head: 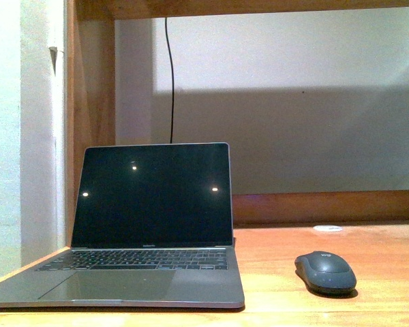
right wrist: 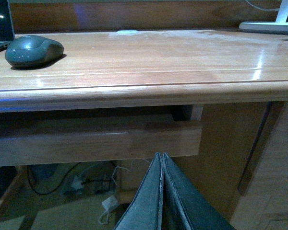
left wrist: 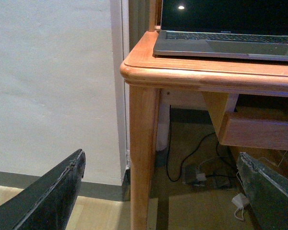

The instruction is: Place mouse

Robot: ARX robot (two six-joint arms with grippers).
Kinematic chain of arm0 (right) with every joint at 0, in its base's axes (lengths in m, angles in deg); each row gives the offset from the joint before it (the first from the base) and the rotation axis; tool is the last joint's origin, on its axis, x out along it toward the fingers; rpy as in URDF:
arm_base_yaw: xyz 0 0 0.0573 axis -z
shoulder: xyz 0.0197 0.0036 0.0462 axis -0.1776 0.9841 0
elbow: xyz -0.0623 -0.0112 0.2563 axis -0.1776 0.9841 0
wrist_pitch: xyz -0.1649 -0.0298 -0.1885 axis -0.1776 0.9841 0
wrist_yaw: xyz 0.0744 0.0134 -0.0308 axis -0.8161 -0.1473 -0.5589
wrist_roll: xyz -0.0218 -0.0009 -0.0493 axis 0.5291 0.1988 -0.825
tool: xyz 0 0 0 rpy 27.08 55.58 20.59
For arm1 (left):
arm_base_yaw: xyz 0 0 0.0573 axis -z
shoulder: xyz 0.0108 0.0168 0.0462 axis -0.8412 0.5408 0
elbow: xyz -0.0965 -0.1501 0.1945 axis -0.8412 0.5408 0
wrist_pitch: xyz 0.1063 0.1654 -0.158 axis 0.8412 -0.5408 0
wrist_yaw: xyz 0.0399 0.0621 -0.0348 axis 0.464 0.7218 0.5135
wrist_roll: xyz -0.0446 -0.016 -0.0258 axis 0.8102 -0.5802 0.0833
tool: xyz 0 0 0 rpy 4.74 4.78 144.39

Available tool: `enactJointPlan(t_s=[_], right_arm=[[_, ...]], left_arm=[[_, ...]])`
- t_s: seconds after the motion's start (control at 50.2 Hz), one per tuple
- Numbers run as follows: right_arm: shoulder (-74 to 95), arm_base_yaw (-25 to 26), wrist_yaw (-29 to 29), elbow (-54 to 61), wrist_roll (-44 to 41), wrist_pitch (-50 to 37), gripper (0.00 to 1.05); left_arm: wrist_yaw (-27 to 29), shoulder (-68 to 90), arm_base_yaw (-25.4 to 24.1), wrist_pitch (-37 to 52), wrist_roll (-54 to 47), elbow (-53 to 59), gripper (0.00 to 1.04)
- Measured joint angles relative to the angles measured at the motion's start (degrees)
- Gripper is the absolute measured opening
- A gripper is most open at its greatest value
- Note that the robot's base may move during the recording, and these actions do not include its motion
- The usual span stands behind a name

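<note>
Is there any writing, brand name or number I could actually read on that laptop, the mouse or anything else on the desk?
None can be read.
Laptop: a small mark under the screen, too small to read; the key legends are blurred.
Mouse: a faint logo on its top, too blurred to make out.
White disc on the desk: no text shows.

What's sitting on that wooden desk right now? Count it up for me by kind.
Laptop: 1
Mouse: 1
Small white disc: 1
White lamp base, seen at the desk's far end in the right wrist view: 1
Total: 4
</note>
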Motion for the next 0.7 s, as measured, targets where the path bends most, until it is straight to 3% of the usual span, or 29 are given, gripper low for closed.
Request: enactJointPlan(t_s=[0.1, 0.538, 0.698], right_arm=[[-7.7, 0.0, 0.0, 0.0, 0.0, 9.5, 0.03], [-10.0, 0.0, 0.0, 0.0, 0.0, 10.2, 0.03], [-10.0, 0.0, 0.0, 0.0, 0.0, 10.2, 0.29]], left_arm=[[0.0, 0.0, 0.0, 0.0, 0.0, 0.0, 0.97], [0.0, 0.0, 0.0, 0.0, 0.0, 0.0, 0.97], [0.0, 0.0, 0.0, 0.0, 0.0, 0.0, 0.97]])
